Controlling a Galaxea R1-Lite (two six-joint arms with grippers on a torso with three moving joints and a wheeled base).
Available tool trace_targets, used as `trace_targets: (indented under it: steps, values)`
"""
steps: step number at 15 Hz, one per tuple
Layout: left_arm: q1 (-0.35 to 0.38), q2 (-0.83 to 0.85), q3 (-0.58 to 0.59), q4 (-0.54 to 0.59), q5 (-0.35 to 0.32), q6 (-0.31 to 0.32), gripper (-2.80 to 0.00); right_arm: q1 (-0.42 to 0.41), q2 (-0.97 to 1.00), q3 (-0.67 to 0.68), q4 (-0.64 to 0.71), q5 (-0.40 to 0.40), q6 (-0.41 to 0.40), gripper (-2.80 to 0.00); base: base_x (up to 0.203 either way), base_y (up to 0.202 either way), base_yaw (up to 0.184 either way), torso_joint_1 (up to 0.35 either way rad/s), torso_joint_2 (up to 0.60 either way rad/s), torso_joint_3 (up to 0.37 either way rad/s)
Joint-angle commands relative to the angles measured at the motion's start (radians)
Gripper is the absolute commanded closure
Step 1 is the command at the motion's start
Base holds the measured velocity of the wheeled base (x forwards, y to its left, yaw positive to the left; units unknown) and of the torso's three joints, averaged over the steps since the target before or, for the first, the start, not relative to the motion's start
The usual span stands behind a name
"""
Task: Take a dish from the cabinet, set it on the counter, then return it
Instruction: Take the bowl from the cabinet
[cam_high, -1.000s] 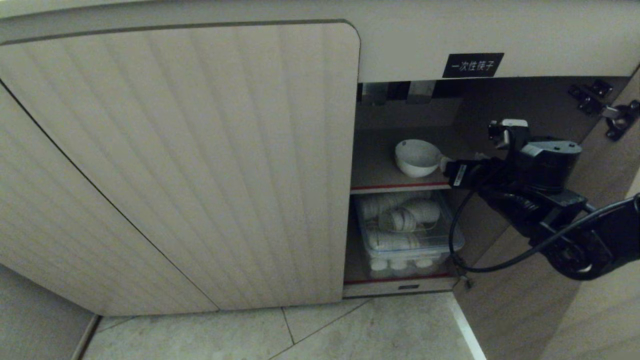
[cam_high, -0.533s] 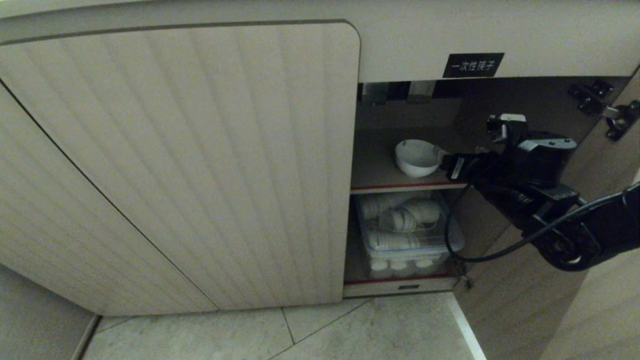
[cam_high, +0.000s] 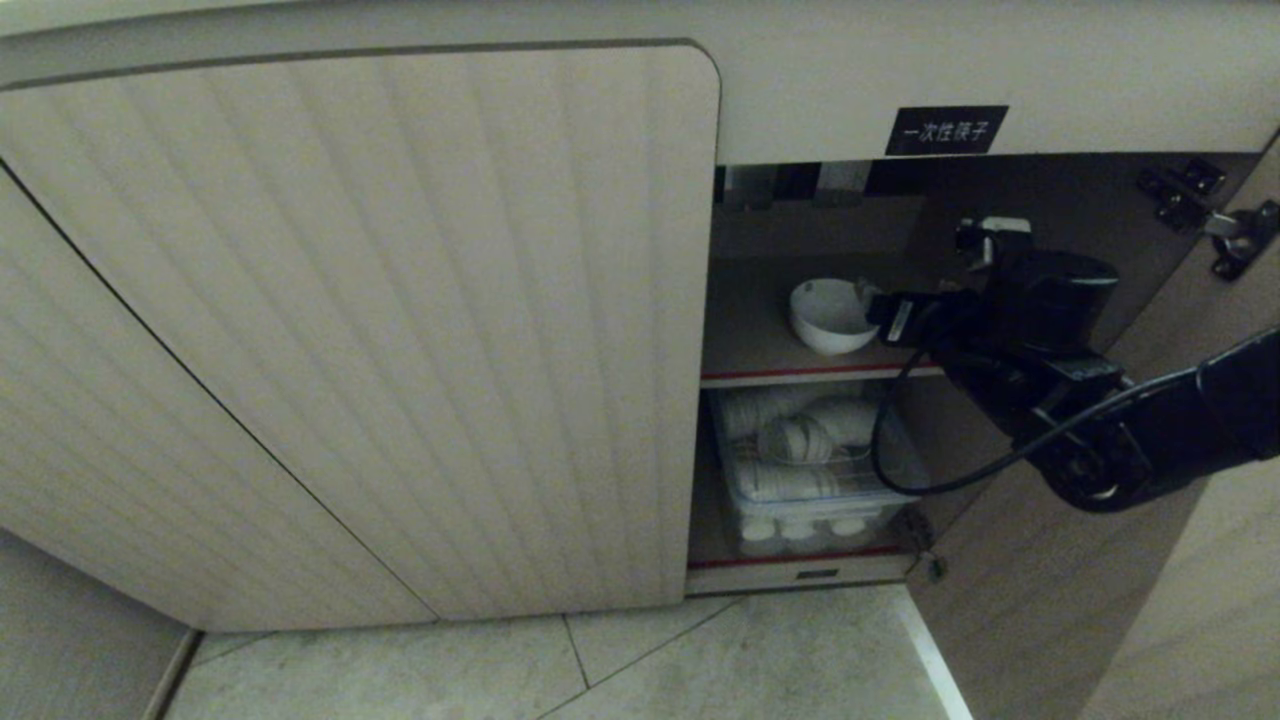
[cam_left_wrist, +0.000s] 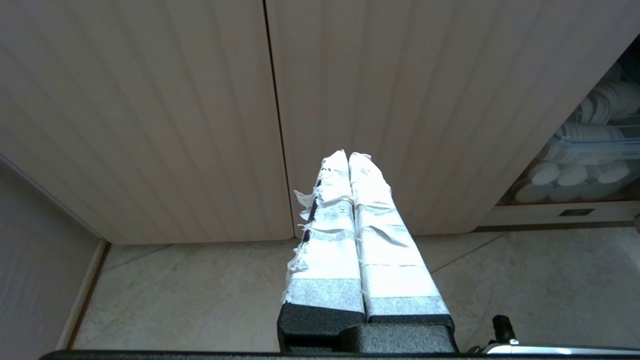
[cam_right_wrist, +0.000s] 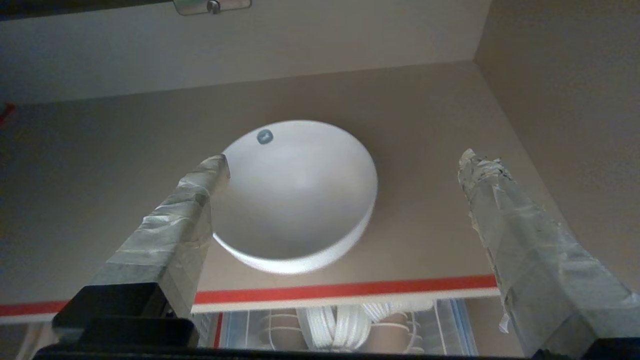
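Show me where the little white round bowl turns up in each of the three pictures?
Head view: the small white round ceramic bowl sits on the cabinet's upper inner shelf, right of the ribbed door, by the right pincer.
Left wrist view: not in it.
Right wrist view: mid-picture, between the open taped fingers.
Shared landmark: the shelf's red front edge.

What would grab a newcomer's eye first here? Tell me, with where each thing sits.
First, the white dish alone on the cabinet's upper shelf, just behind its red edge. Next, the right gripper reaching into the open compartment with jaws spread wide, one taped finger at the dish's rim. Below, a clear bin of stacked white cups fills the lower shelf, while the left gripper hangs shut before the closed doors.
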Motion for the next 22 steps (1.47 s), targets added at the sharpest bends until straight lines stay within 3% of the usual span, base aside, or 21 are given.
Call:
trace_targets:
  steps: [1, 8, 22]
  values:
    - [0.000, 0.000, 0.001, 0.000, 0.000, -0.001, 0.00, 0.001, 0.022, -0.032, -0.006, -0.001, 0.000, -2.80, 0.000, 0.000, 0.000, 0.000, 0.00, 0.000]
    - [0.000, 0.000, 0.000, 0.000, 0.000, -0.001, 0.00, 0.001, 0.061, -0.149, 0.065, 0.007, 0.003, -2.80, 0.000, 0.000, 0.000, 0.000, 0.00, 0.000]
    - [0.000, 0.000, 0.000, 0.000, 0.000, -0.001, 0.00, -0.022, 0.132, -0.373, 0.332, 0.002, 0.006, -2.80, 0.000, 0.000, 0.000, 0.000, 0.00, 0.000]
